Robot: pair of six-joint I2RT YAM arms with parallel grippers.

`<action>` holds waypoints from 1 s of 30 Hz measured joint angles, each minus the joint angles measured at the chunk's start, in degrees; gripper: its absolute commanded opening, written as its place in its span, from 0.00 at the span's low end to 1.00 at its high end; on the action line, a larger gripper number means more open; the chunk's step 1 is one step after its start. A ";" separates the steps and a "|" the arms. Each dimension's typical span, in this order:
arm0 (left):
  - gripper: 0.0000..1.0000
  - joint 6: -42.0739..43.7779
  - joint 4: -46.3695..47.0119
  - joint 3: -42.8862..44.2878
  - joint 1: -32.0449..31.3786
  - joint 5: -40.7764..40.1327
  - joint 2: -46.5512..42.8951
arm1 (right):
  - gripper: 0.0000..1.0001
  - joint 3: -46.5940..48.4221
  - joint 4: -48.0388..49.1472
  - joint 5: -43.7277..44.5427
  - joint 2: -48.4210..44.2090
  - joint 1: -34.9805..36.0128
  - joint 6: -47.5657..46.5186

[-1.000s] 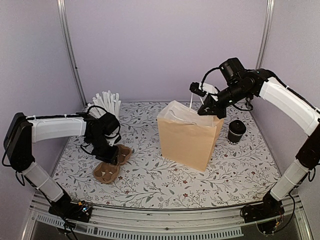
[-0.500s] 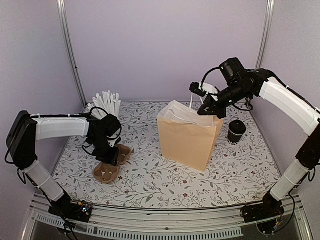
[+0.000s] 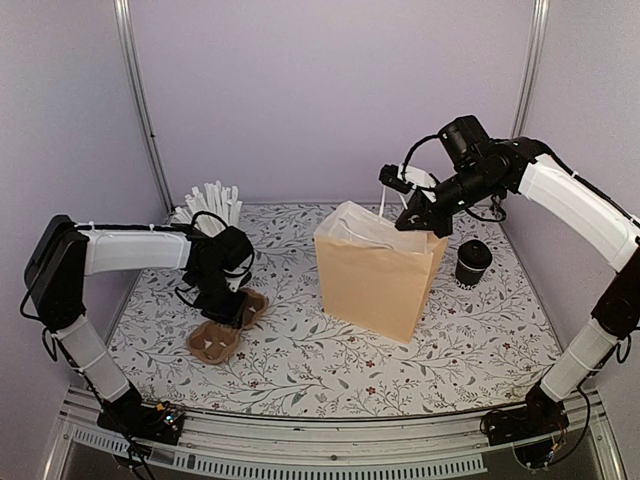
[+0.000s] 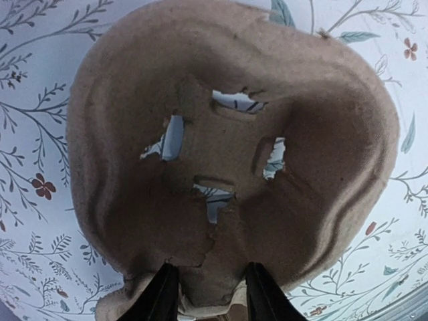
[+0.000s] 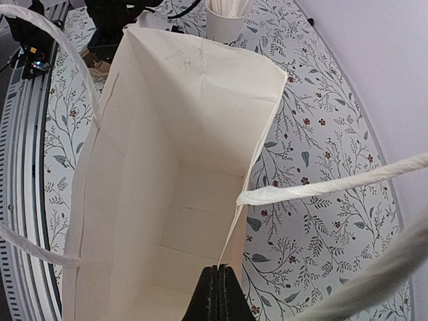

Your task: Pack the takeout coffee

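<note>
Left claw point(image 4: 209, 277), half cut off, straddles carrier point(image 4: 227, 100) rim; right claw point(image 5: 216, 277) clamps bag point(image 5: 194, 107) rim.

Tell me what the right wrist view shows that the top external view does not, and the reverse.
Only right wrist: the inside of the bag, white, nothing visible in it. Only top: the lidded coffee standing on the table right of the bag. Both: the bag, the left end effector at the carrier, the right end effector shut on its rim, the cup of sticks, the floral table.
</note>
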 measured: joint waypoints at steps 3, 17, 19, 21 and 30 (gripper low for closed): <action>0.32 0.02 0.00 0.00 -0.07 0.00 0.15 | 0.00 0.00 0.00 0.00 0.00 0.00 0.00; 0.27 0.37 -3.19 6.88 -0.98 -0.13 -4.57 | 0.00 0.15 -0.11 -0.07 0.24 0.00 0.00; 0.27 0.81 -3.43 9.22 -1.25 0.76 -6.40 | 0.00 0.46 -0.37 -0.26 0.46 0.00 -0.04; 0.27 1.51 -3.54 11.91 -1.53 2.01 -8.24 | 0.00 0.74 -0.70 -0.66 0.61 0.00 -0.13; 0.28 6.45 -1.03 24.26 -2.34 7.52 -15.82 | 0.00 2.08 -4.09 -6.01 0.87 0.04 -2.03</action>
